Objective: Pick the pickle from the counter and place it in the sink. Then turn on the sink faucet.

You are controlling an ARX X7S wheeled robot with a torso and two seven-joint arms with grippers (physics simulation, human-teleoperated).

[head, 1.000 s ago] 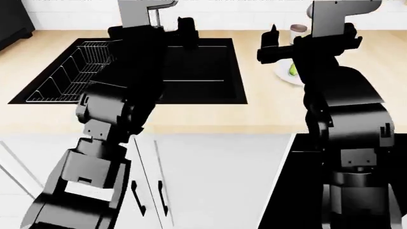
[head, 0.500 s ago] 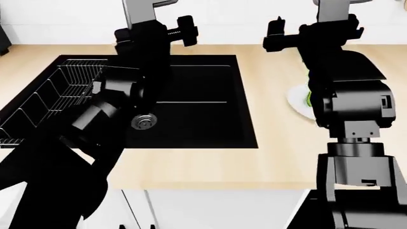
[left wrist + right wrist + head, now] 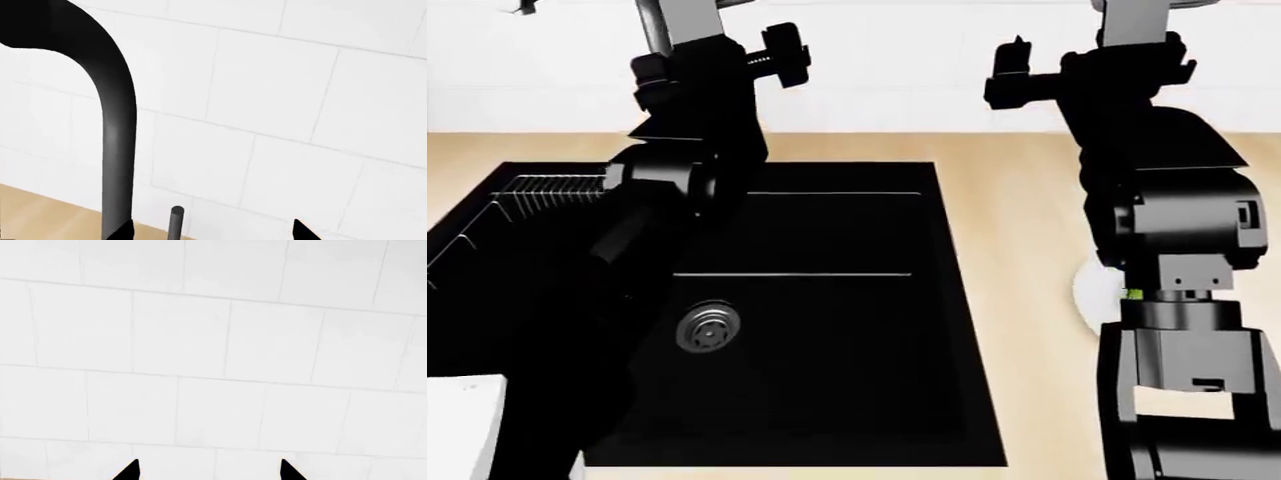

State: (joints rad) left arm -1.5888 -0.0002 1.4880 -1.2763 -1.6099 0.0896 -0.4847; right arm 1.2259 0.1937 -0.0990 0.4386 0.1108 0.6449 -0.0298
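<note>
View has moved in closer to the sink (image 3: 827, 330); pickle (image 3: 1126, 295) peeks behind the right arm — unpicked. Both hands (image 3: 212, 232) (image 3: 208, 471) open, empty.

white tiled wall (image 3: 213, 340), wire dish rack (image 3: 547, 185), white plate (image 3: 1090, 295)

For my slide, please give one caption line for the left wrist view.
Left gripper, open, faces the white tiled wall beside the black sink faucet.
</note>
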